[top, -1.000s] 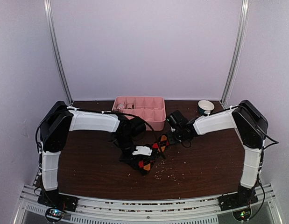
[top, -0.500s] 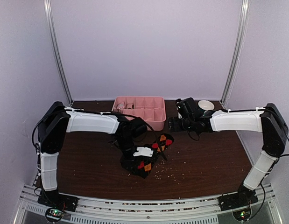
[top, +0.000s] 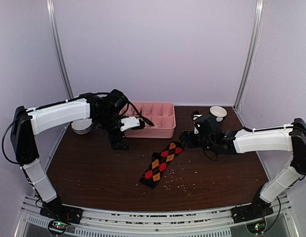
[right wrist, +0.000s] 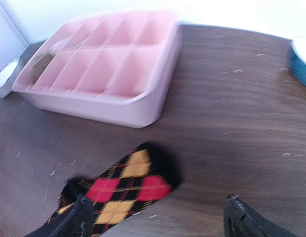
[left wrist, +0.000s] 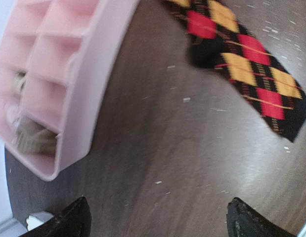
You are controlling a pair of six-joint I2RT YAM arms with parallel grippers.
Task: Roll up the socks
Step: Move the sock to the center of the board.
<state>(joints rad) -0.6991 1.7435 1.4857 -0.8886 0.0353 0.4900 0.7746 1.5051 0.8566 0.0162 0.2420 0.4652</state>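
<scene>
The tray [top: 165,129] is sitting at the back of my table [top: 93,173], and I am placing everything else by it. Some bundled things [top: 130,112] are lying in the compartments at its left end. The sock [top: 161,164] is lying in front of the tray on a slant, its far end nearest the tray's right front corner and not touching it. My left gripper [top: 119,144] is hanging just in front of the tray's left end. My right gripper [top: 185,139] is hanging off its right front corner, beside the sock's far end. The left bowl [top: 82,126] is sitting near the tray's left end, and the right bowl [top: 218,113] is sitting well off to its right.
</scene>
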